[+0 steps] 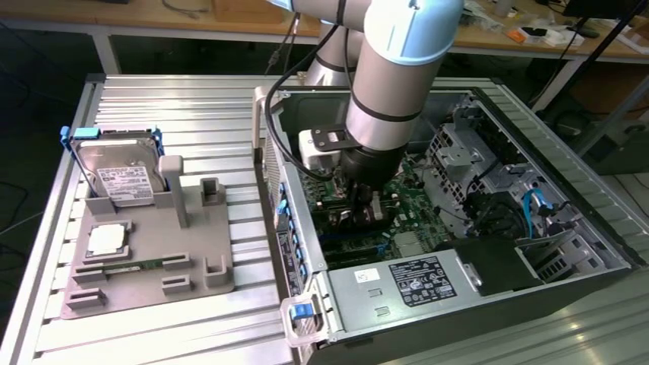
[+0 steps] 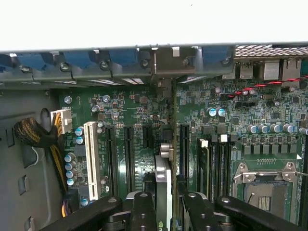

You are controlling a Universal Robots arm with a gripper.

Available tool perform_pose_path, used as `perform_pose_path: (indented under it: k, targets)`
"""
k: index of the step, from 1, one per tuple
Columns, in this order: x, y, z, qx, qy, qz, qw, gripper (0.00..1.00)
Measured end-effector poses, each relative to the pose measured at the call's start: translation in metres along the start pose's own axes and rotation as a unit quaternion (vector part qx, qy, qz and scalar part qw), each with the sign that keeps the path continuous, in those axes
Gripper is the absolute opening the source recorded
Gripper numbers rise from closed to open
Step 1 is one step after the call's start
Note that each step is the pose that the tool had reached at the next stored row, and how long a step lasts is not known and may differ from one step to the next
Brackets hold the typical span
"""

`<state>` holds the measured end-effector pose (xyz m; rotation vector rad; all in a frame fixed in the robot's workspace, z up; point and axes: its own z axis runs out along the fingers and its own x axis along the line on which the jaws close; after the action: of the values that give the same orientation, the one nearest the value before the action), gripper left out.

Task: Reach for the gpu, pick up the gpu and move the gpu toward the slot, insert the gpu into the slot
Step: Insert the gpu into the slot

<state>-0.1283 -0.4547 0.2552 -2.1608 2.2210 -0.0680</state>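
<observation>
Where the arm reaches down into the open computer case (image 1: 304,152) in the exterior view, the gripper (image 1: 367,204) hangs over the green motherboard (image 1: 406,205), beside the drive cage (image 1: 466,152). In the wrist view, the gripper (image 2: 166,202) clamps the gpu (image 2: 166,144) edge-on, its long axis running toward the case's rear wall and its bracket (image 2: 175,62) meeting that wall, among black slots (image 2: 129,154) and beside the white slot (image 2: 91,159).

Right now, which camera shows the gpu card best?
The wrist view. There the gpu stands edge-on between the gripper fingers, right above the green motherboard and its slots. In the exterior view the arm reaches into the computer case and covers most of the card.
</observation>
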Motion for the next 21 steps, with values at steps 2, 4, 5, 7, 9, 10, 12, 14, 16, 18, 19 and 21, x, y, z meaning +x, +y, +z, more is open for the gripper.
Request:
perform_pose_path:
  k: [2,4,5,7,9,10,12,14,16,18,19,21]
  targets:
    - [0.000,0.0001,0.0012,-0.0001,0.0002,0.000,1.0000,0.27]
    - [0.000,0.0002,0.0023,-0.0001,0.0002,0.000,1.0000,0.27]
    - [0.000,0.0002,0.0026,-0.0001,0.0001,0.000,1.0000,0.27]
    - [0.000,0.0002,0.0030,0.0001,-0.0003,0.000,1.0000,0.27]
    - [0.000,0.0002,0.0029,0.0001,-0.0003,0.000,1.0000,0.27]
    - [0.000,0.0001,0.0028,0.0001,-0.0002,0.000,1.0000,0.27]
    - [0.000,-0.0004,-0.0018,0.0008,-0.0012,0.000,1.0000,0.27]
    - [0.000,-0.0008,-0.0096,0.0002,-0.0002,0.000,1.0000,0.27]
    - [0.000,-0.0007,-0.0107,0.0002,-0.0003,0.000,1.0000,0.27]
    - [0.000,-0.0007,-0.0107,0.0002,-0.0003,0.000,1.0000,0.27]
    - [0.000,-0.0007,-0.0109,0.0001,-0.0002,0.000,1.0000,0.27]
    - [0.000,-0.0007,-0.0109,0.0001,-0.0001,0.000,1.0000,0.27]
